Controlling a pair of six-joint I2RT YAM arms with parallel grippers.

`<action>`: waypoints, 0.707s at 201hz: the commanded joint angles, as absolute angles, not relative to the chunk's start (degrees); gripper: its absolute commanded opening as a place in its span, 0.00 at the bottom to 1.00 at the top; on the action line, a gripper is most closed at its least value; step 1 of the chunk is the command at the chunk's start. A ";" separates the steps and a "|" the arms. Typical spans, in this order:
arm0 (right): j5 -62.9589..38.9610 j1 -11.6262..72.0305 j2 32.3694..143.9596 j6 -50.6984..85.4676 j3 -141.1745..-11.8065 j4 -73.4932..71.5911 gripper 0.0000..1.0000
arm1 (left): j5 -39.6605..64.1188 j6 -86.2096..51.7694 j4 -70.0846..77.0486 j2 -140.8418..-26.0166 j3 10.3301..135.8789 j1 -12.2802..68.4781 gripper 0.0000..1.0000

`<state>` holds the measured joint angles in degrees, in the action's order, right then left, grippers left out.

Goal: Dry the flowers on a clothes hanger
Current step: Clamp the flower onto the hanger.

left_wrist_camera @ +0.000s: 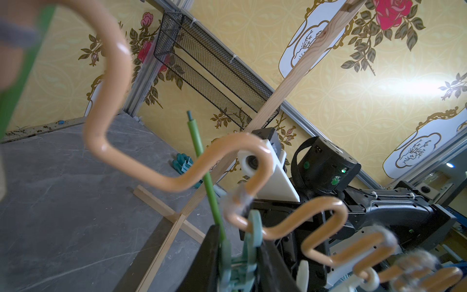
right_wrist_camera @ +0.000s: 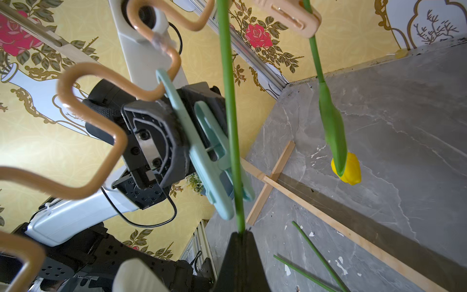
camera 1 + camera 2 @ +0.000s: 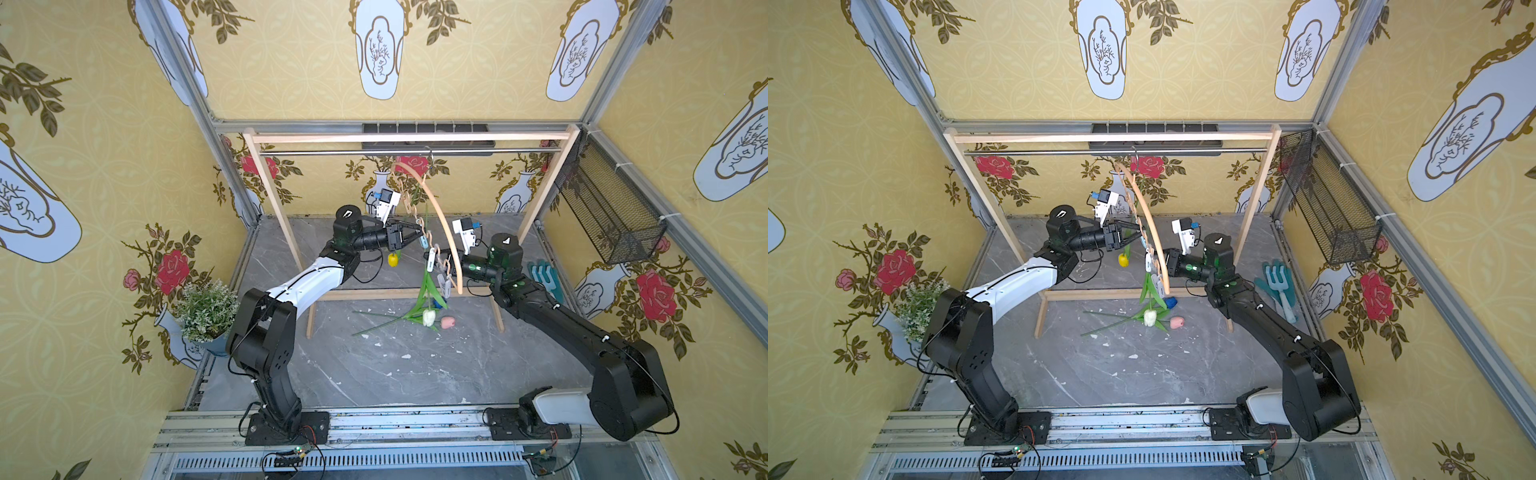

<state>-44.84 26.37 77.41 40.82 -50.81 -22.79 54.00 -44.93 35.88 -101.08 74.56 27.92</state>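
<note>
Roughly left to right. Yellow tulip (image 3: pixel 392 259) hangs head down from a peach pin (image 2: pixel 290 17) on the hanger (image 3: pixel 444 220), which is hooked on the rail (image 3: pixel 332 153) and tilted. Left gripper (image 3: pixel 417 235) is partly closed, squeezing the teal pin (image 2: pixel 199 161) on the wavy bar. Right gripper (image 2: pixel 241 233) is clamped tight on a green stem (image 2: pixel 230 101). The stem runs up past the teal pin; contact unclear. White head (image 3: pixel 429 317) sits lowest, near the table (image 3: pixel 374 374); hanging or resting, can't tell. Blue tulip (image 3: pixel 1170 302) and pink tulip (image 3: pixel 448 322) lie on the table.
</note>
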 commanded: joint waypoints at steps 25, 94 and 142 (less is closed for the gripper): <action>-45.56 26.63 78.24 41.99 -51.69 -28.73 0.00 | 54.49 -45.25 40.02 -101.13 73.84 27.92 0.13; -45.92 27.16 78.93 42.55 -51.94 -31.19 0.00 | 53.62 -46.41 42.21 -101.40 72.95 27.93 0.12; -45.64 27.25 78.29 42.38 -51.76 -31.21 0.00 | 53.14 -45.96 42.39 -101.13 72.33 27.93 0.11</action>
